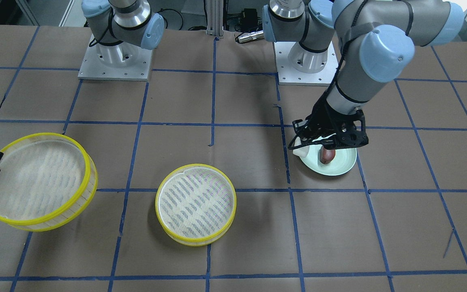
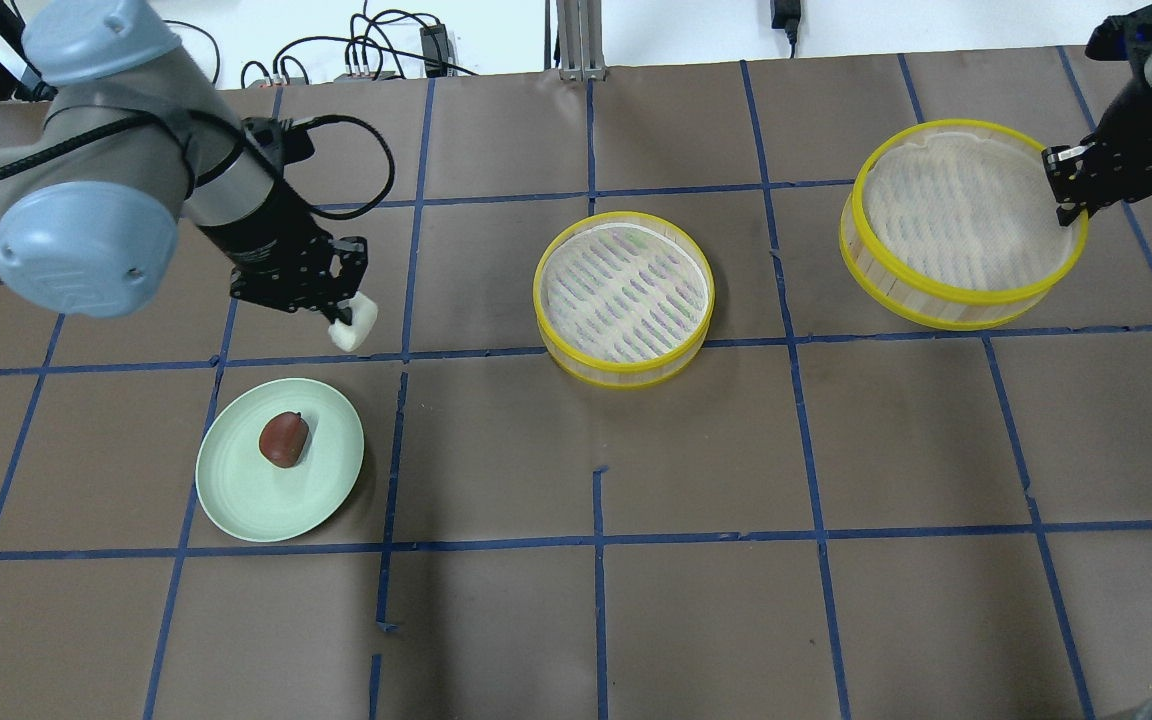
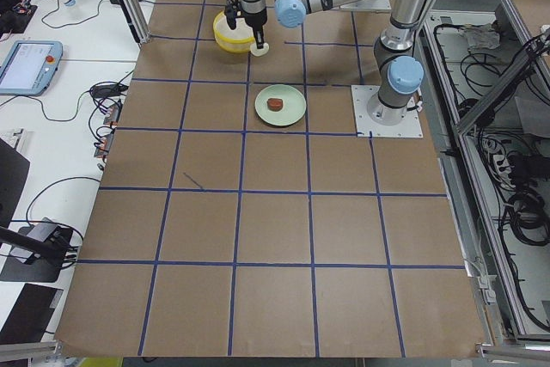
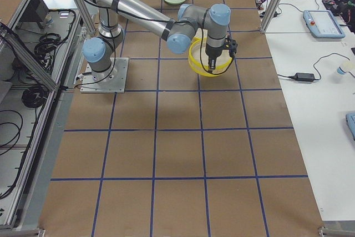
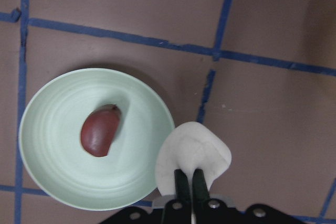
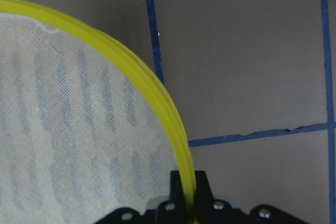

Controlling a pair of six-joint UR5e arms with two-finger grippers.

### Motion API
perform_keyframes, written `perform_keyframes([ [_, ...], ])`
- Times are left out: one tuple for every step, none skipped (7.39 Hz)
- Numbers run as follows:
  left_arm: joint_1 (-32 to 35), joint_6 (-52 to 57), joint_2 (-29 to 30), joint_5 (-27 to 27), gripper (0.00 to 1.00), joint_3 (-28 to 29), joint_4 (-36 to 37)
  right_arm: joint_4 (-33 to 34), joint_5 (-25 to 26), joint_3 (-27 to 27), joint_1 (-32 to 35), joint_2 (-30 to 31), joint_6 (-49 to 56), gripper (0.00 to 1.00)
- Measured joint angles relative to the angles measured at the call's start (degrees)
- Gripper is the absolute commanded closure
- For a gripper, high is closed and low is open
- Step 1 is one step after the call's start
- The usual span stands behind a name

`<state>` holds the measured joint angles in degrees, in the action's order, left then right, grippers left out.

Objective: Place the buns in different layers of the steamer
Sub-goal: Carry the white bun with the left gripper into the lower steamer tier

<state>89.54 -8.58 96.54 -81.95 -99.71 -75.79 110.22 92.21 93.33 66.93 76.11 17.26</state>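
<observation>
My left gripper (image 2: 341, 322) is shut on the white bun (image 2: 354, 325) and holds it in the air beside the plate; the left wrist view shows the white bun (image 5: 193, 153) pinched between the fingers. The reddish-brown bun (image 2: 283, 438) lies on the pale green plate (image 2: 236, 500). My right gripper (image 2: 1064, 205) is shut on the yellow rim of one steamer tray (image 2: 966, 240), which hangs tilted above the table; the right wrist view shows that rim (image 6: 157, 95) between the fingers. The other steamer tray (image 2: 624, 298) sits flat at the table's middle with nothing in it.
The table is brown paper with a blue tape grid. The two arm bases (image 1: 116, 52) stand at the robot's edge. Cables and a power brick (image 2: 433, 40) lie beyond the far edge.
</observation>
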Motion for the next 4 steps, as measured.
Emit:
perform_keyframes([
  [3.5,-3.3,2.6,2.9,0.96,1.2,6.0,0.0,-0.1,0.0,0.0,0.0,0.0,0.87],
  [6.6,-6.4,6.0,5.3,0.94,1.8,13.2,0.0,-0.1,0.0,0.0,0.0,-0.1,0.87],
  [8.8,-8.8,9.7,6.8,0.93,2.4,19.4,0.0,-0.1,0.0,0.1,0.0,-0.2,0.87],
  [10.6,-10.7,13.2,8.0,0.89,3.2,23.9,0.0,-0.1,0.0,0.1,0.0,-0.3,0.87],
])
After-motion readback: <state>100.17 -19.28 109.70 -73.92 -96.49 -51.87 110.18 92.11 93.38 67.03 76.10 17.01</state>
